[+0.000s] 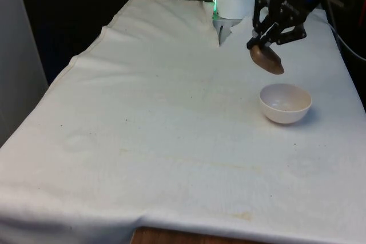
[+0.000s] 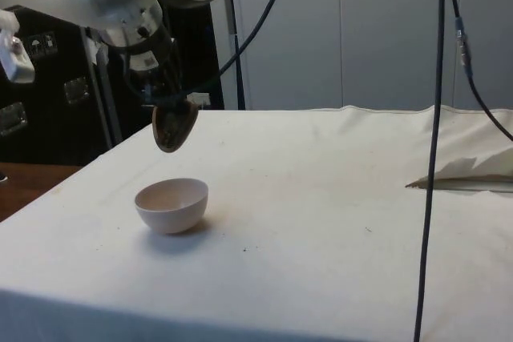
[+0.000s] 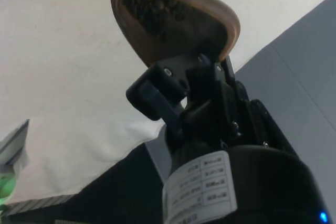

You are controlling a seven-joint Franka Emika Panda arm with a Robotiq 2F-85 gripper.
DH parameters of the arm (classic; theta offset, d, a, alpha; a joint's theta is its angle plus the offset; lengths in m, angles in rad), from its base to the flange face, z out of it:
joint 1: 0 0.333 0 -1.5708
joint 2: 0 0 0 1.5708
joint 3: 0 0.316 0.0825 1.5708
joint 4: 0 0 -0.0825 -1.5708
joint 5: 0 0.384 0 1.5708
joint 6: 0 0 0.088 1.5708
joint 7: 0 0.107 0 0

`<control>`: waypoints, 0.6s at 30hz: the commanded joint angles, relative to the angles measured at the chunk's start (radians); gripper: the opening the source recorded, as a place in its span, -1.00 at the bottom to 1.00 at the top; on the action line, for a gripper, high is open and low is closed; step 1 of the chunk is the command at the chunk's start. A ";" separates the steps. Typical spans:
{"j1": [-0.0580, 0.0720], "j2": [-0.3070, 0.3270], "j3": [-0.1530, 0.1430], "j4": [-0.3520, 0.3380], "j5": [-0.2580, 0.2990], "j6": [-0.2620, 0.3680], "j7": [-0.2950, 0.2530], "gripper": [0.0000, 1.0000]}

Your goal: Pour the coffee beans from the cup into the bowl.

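Note:
A brown wooden cup (image 1: 267,59) hangs tilted in the air, above and just behind the white bowl (image 1: 285,103) on the front view's right. My gripper (image 1: 264,39) is shut on the cup's rim. From the side, the cup (image 2: 173,125) leans over above the bowl (image 2: 171,204), its mouth turned sideways. In the wrist view dark coffee beans (image 3: 152,8) lie gathered at the low end of the cup (image 3: 173,22), and a finger (image 3: 157,90) clamps its edge. The bowl's inside looks bare.
A white cloth (image 1: 160,118) covers the table. A cable (image 2: 433,150) hangs down in the side view's foreground. The cloth is cut open near the robot's base (image 1: 224,31).

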 commanded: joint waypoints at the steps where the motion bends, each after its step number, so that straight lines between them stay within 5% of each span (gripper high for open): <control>1: 0.009 0.010 0.001 0.011 -0.016 -0.020 0.014 -0.99; 2: 0.000 0.003 0.004 0.003 -0.009 -0.005 0.007 -0.99; 4: 0.010 0.015 0.008 0.016 -0.032 -0.032 0.028 -0.99; 9: 0.010 0.031 0.033 0.030 -0.079 -0.070 0.062 -0.99; 10: 0.002 0.026 0.037 0.022 -0.075 -0.057 0.059 -0.99; 11: 0.011 0.033 0.037 0.032 -0.087 -0.077 0.067 -0.99; 18: 0.013 0.048 0.063 0.047 -0.143 -0.132 0.098 -0.99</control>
